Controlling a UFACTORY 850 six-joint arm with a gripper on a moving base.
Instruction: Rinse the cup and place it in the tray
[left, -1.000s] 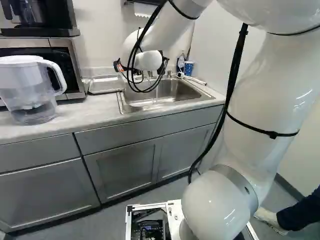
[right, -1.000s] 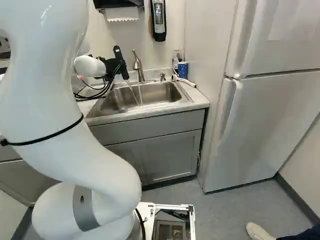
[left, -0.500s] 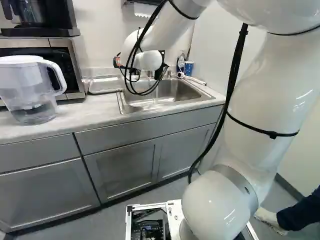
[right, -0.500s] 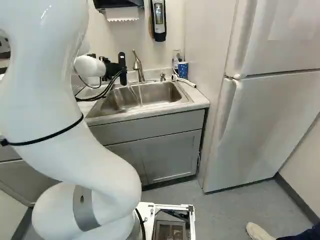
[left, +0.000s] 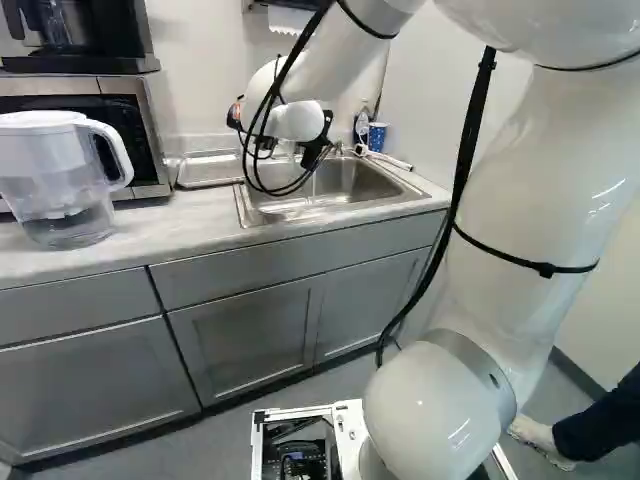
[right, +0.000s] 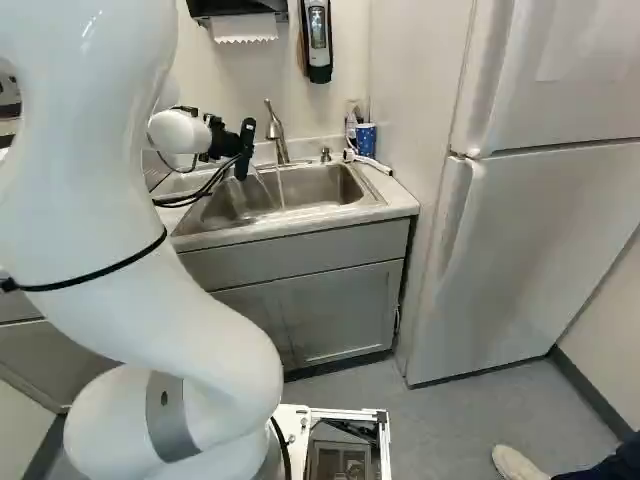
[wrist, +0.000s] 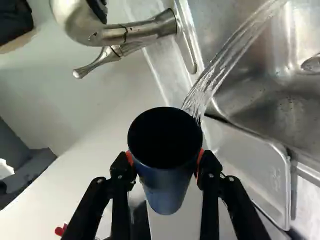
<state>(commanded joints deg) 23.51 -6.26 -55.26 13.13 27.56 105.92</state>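
Note:
In the right base view my black gripper (right: 243, 150) hangs over the near-left side of the sink (right: 330, 187), beside the faucet (right: 276, 130). Seen from the wrist, the gripper (wrist: 164, 161) is shut on a dark blue cup (wrist: 165, 192), orange pads pressing it from both sides. The cup's dark mouth faces the wrist camera, and its inside cannot be made out. A stream of water (wrist: 225, 62) meets the cup's rim and stretches over the sink basin. The metal tray (wrist: 250, 165) lies beside the sink; the left base view shows this tray (left: 212, 169) too.
Another blue cup (right: 366, 139) stands at the back corner by a bottle and a white hose. A water pitcher (left: 62, 180) and a microwave (left: 140, 130) are on the counter left of the tray. The refrigerator (right: 540, 220) stands at the right. A person's shoe (right: 518, 463) is on the floor.
My gripper has rolled and tipped over from its earlier slant, sinking slightly toward the basin. Water now splashes off beside it in the right base view. The base has stayed put.

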